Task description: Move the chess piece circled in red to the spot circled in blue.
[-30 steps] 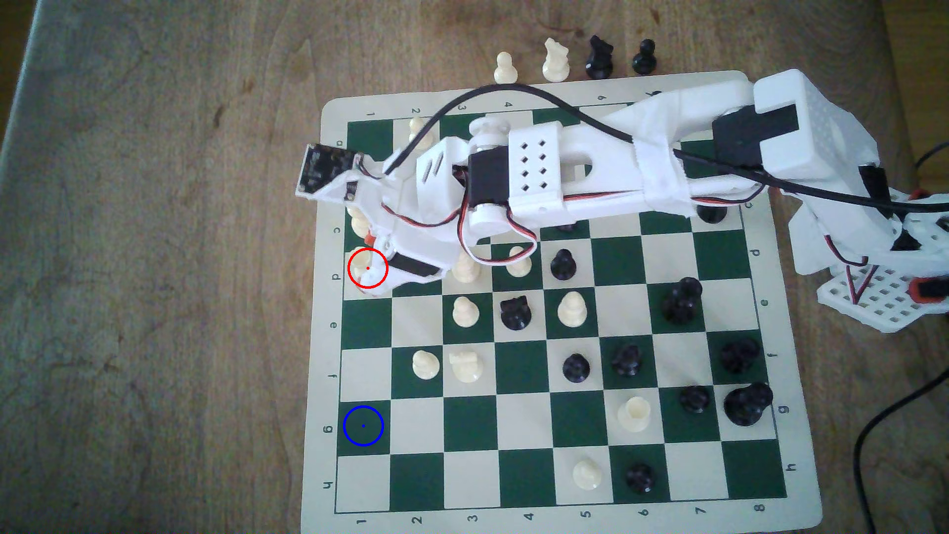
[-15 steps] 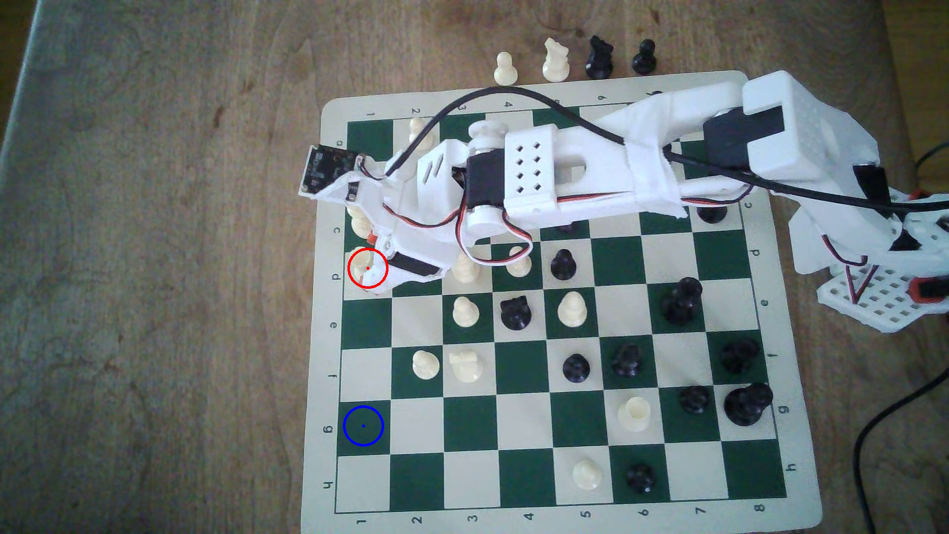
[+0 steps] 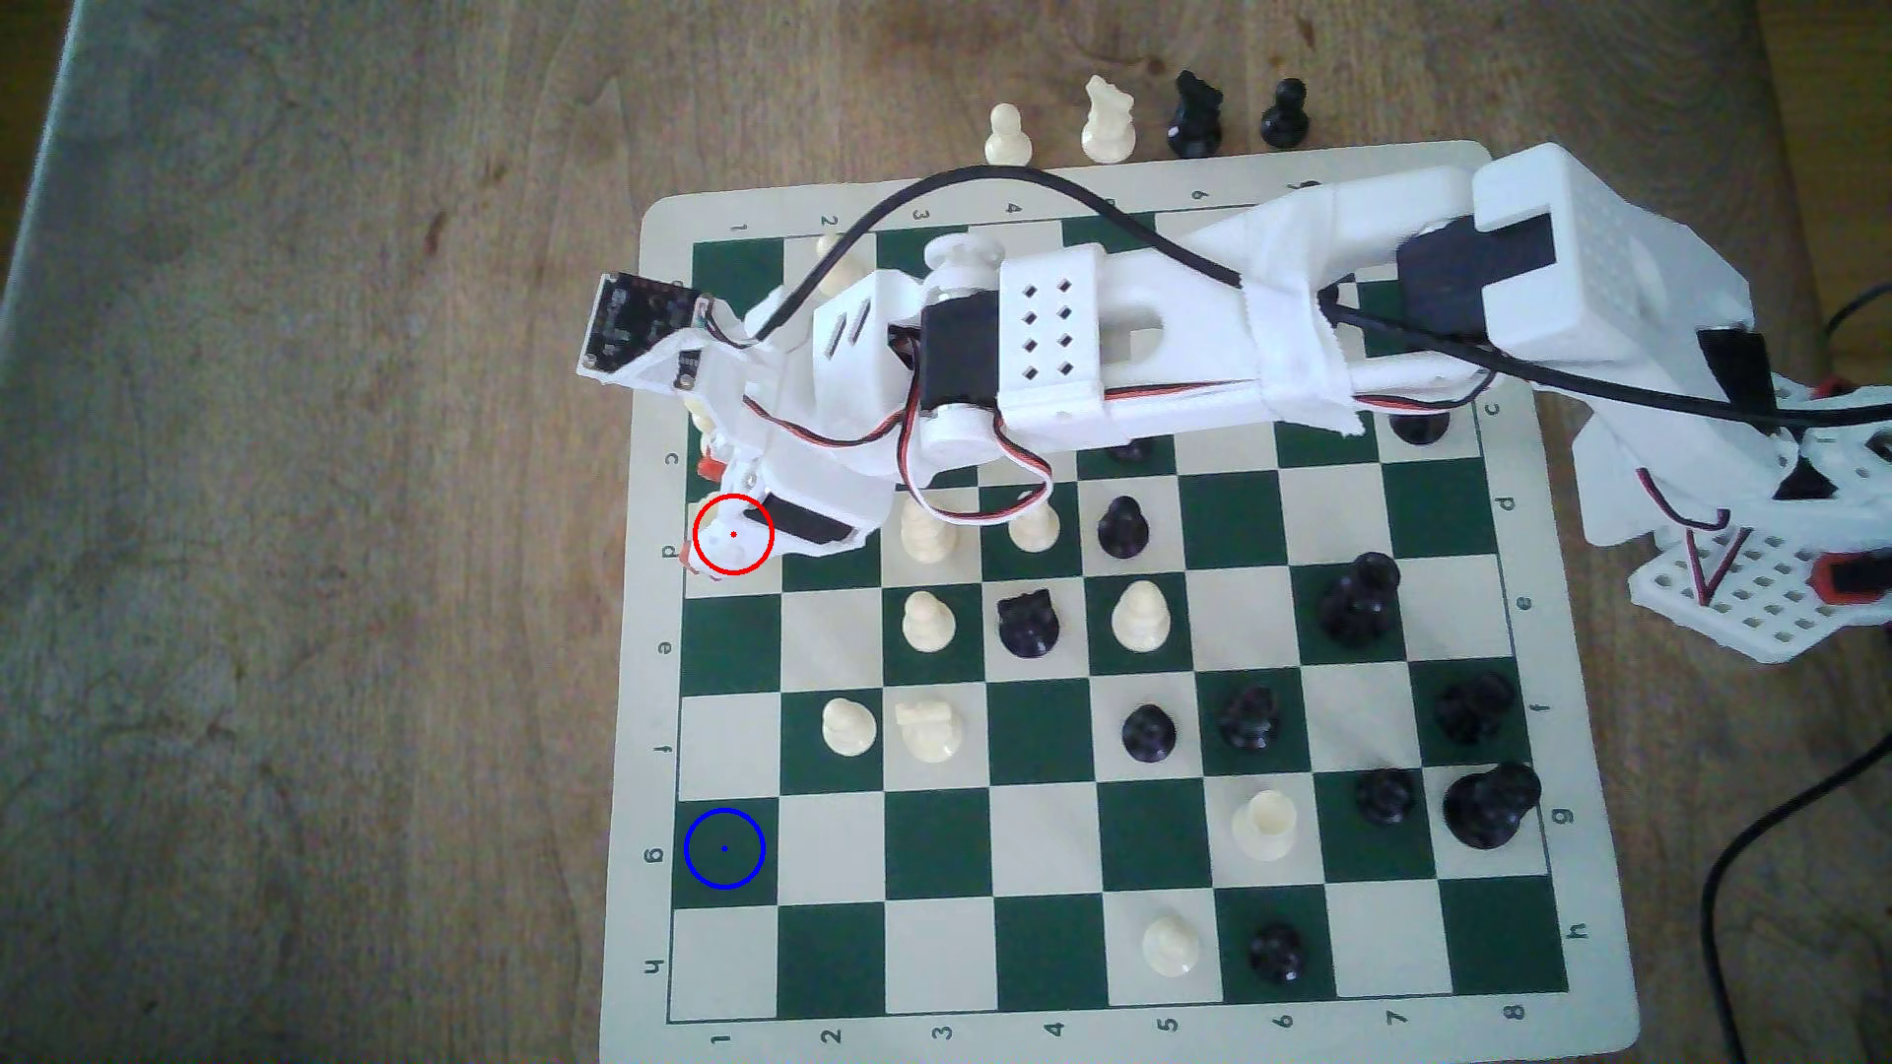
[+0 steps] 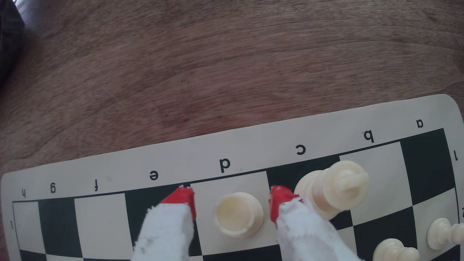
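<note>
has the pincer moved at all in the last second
Yes. In the exterior view the pincer and its camera board have shifted slightly toward the exterior view's left, judged against the red circle.
</note>
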Robot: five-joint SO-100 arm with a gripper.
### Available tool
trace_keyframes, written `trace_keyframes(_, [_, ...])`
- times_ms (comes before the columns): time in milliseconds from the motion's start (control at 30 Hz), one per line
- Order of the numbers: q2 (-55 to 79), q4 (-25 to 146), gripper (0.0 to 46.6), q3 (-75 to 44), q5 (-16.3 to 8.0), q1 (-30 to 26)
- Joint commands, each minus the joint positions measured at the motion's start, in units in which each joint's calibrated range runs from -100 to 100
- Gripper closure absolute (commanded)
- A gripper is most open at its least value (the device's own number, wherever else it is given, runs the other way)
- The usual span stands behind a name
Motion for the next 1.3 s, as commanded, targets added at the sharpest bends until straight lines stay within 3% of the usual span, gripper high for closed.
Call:
trace_keyframes(0, [-1.99,-0.85,30.5,-5.54,0.1,-0.24])
trace_keyframes(733, [-1.05,-0.11,33.8,-6.08,0.05,-1.41])
trace_keyframes(1100, [-1.82,0.14,46.4,-6.17,0.05,-1.57])
trace_keyframes(1267, [-4.03,0.46,46.4,-6.08,-0.2,-1.72])
